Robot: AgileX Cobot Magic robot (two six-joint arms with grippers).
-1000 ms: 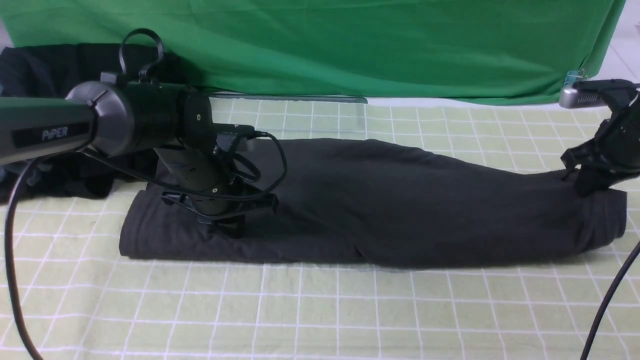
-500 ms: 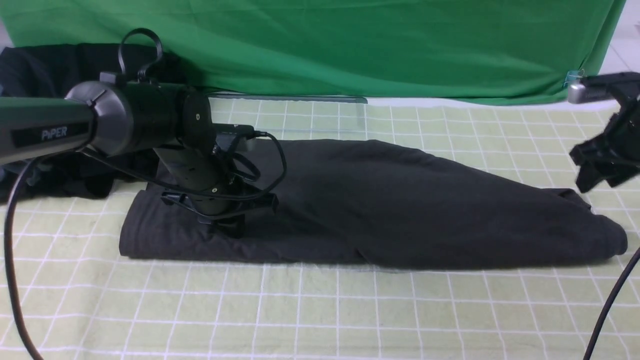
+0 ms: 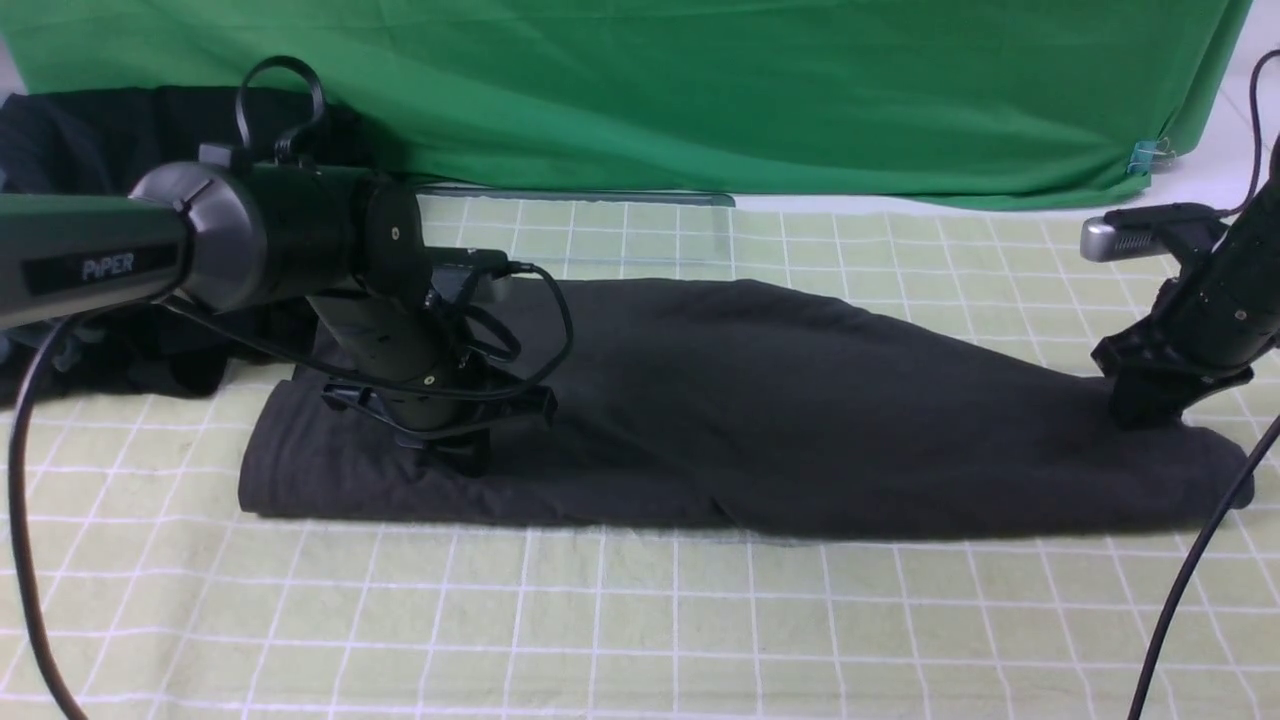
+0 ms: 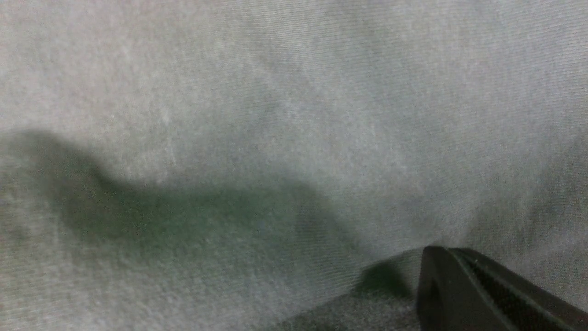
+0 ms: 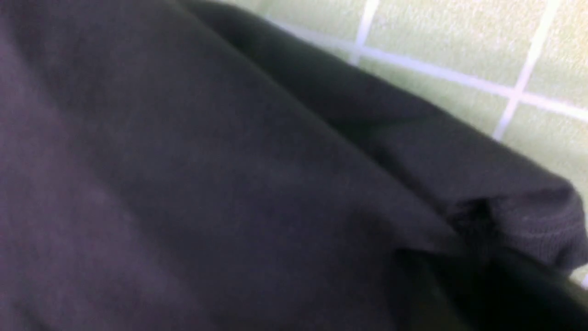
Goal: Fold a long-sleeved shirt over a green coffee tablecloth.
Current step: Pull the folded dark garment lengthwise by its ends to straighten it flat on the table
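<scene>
Left fingers (image 3: pixel 455 458), closed, rest on long-sleeved shirt (image 3: pixel 800 420) at 9 o'clock end; right fingers (image 3: pixel 1135 408), state indiscernible, at 3 o'clock; green coffee tablecloth (image 3: pixel 640 620) beneath.

The white-gridded green tablecloth (image 3: pixel 640 620) is spread out; the folded long-sleeved shirt (image 3: pixel 800 430) is laid on it, black garments (image 3: pixel 160 365) heaped at its left.

You can read one word: "PiPER" lettering (image 3: pixel 110 267), pale grey on a dark strip (image 3: pixel 90 270) set into the side of the left arm (image 3: pixel 50 225), just before its round joint housing (image 3: pixel 200 235), in the front view. Both wrist views are too close and blurred to give you any lettering.
</scene>
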